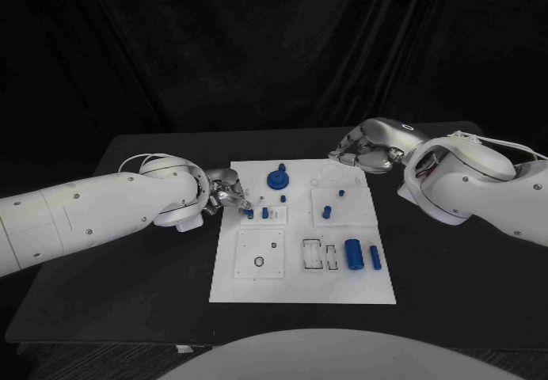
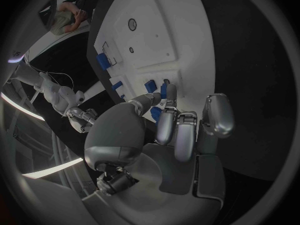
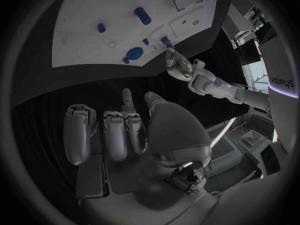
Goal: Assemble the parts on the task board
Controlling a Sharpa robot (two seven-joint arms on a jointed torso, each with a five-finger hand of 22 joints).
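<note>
White task board (image 1: 343, 285) at the centre of the black table (image 1: 126, 293), carrying small blue parts. The left hand (image 1: 226, 195) is raised at the board's left edge, its fingertips (image 2: 170, 92) at a small blue peg (image 1: 249, 212) in the recessed square just beside it; whether the peg is pinched or merely touched cannot be told. Directly beyond the fingertips stand two more short pegs (image 1: 272, 211), and farther along the same edge a round blue knob (image 1: 278, 178). The right hand (image 1: 366, 152) hovers off the board's far corner, over bare table, fingers loosely curled and apart, holding nothing. Nearest that hand stand two blue pegs (image 1: 327, 210) in another square. Two blue cylinders (image 1: 354, 255) lie loose well away from both hands, beside empty rectangular slots (image 1: 313, 253), and an empty square plate with a small ring (image 1: 259, 261) lies alongside them. Judged from this layout, the assembly is partly done: several pegs are seated, while the cylinders and open slots remain. Nothing blocks either hand's reach.
</note>
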